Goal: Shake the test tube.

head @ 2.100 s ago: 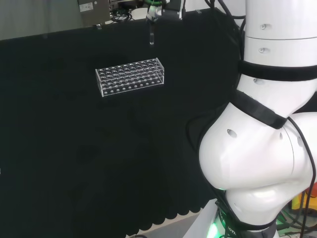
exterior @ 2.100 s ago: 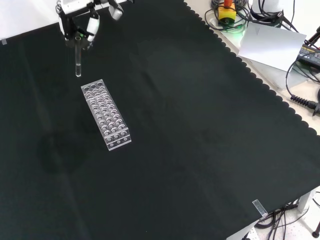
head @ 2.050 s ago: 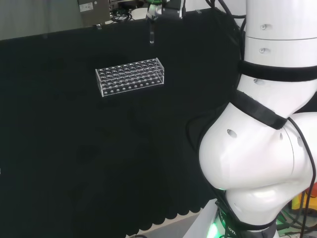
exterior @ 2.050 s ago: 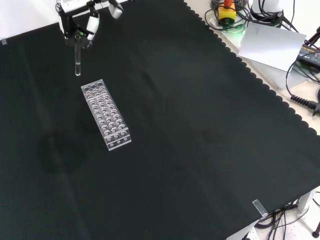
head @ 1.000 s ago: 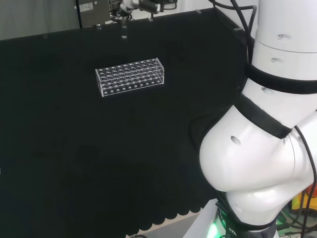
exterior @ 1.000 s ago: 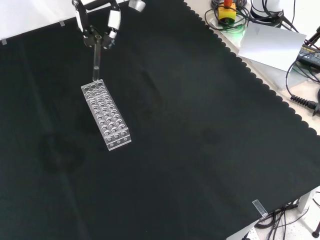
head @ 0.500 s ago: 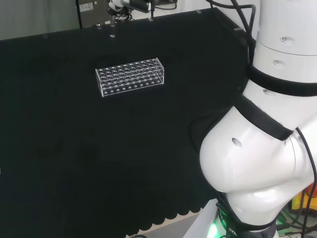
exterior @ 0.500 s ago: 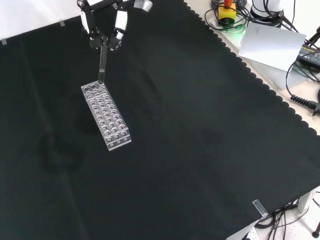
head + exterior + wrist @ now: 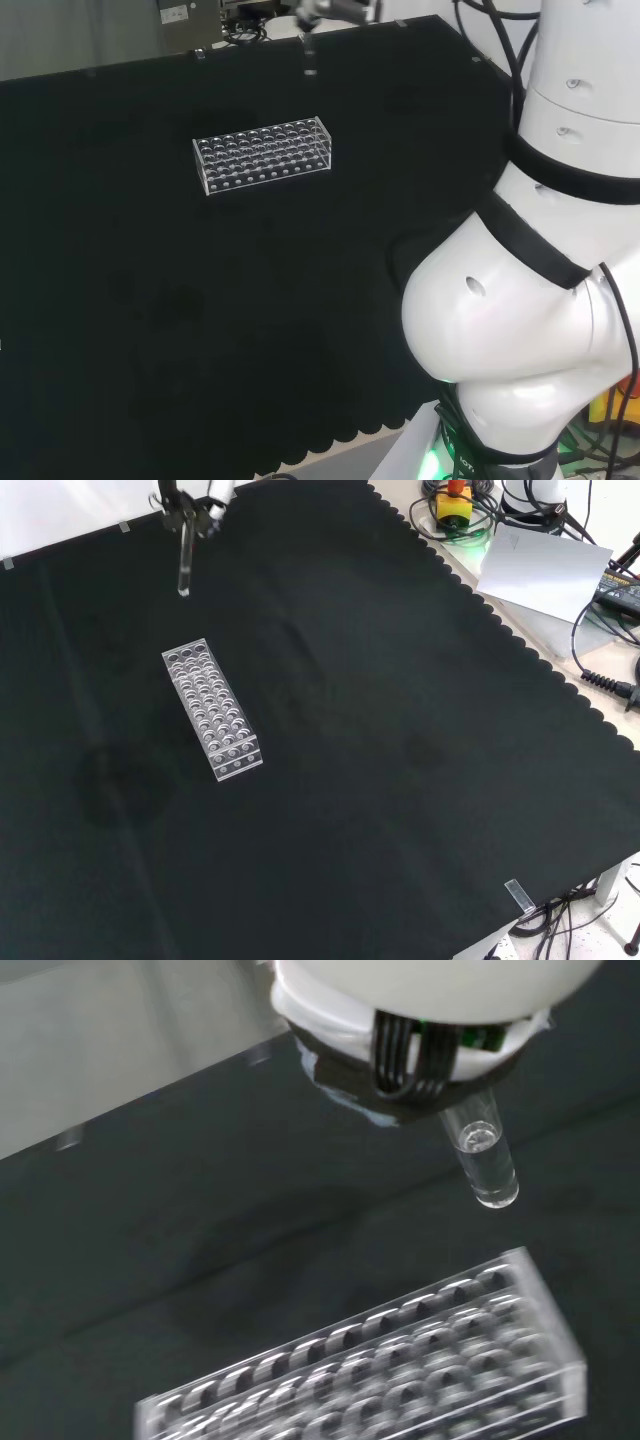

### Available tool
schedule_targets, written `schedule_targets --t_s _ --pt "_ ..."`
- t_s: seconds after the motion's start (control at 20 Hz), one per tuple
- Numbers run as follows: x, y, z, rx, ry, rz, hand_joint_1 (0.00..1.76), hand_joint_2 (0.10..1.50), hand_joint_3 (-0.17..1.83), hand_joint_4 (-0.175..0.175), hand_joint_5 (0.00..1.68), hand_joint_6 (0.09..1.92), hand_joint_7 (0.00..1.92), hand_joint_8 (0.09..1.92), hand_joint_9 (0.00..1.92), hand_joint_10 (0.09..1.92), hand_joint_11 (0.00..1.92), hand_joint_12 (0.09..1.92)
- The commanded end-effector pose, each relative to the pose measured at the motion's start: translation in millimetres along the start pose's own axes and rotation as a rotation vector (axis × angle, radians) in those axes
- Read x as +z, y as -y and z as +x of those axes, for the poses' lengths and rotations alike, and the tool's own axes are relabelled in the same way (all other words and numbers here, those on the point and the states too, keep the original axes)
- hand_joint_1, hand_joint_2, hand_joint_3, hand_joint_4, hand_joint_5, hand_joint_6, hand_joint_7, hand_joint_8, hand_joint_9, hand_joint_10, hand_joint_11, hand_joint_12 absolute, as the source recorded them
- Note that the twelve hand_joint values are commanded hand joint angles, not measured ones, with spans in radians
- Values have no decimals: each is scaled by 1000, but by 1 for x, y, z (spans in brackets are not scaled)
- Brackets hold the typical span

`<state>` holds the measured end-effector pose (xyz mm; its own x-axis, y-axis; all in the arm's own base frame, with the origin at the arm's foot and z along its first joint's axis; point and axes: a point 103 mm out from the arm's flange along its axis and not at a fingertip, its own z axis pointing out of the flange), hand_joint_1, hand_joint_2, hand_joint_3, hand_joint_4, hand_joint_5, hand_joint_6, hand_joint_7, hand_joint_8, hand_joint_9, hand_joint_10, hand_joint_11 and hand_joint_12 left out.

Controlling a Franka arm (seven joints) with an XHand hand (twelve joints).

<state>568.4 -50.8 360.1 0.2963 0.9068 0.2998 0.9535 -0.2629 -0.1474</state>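
Hand [image 9: 190, 500] pinching tube [image 9: 185, 565] by top end, tube hanging upright above cloth [image 9: 400, 730], at 12 o'clock from rack [image 9: 211, 709] in front view. Thin, light, slippery, breakable, probably; grip near mouth.

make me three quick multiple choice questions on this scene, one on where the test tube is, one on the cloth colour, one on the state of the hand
1. Where is the test tube?
A. slotted into the rack
B. held in the air above the cloth, clear of the rack
C. lying flat on the cloth

2. What colour is the cloth on the bench?
A. black
B. white
C. blue

3. What state is the hand in?
A. open, away from the tube
B. shut on nothing
C. shut on the tube

Answers:
1. B, the front view shows the tube hanging upright with bare cloth between its tip and the clear rack.
2. A, the cloth is black in head and front views.
3. C, the fingers close round the tube's upper end in the front view.
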Motion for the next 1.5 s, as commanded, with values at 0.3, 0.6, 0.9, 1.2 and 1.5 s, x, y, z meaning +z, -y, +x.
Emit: schedule_targets --t_s 0.3,0.6,0.9,1.2,1.5 --pt "-48 -4 -96 169 116 -92 1439 659 573 -175 1412 87 1431 547 1324 688 1273 876" --pt "-40 -6 -73 129 83 -76 1439 659 573 -175 1412 87 1430 548 1324 690 1273 876" --pt "-19 -6 -12 20 25 -40 1439 659 572 -175 1412 87 1430 549 1324 690 1274 876" --pt "-3 -4 55 -109 -36 2 1439 659 572 -175 1412 87 1430 548 1323 691 1274 876" --pt "7 1 118 -231 -69 41 1341 736 455 -175 1415 87 1427 574 1592 561 1286 876"
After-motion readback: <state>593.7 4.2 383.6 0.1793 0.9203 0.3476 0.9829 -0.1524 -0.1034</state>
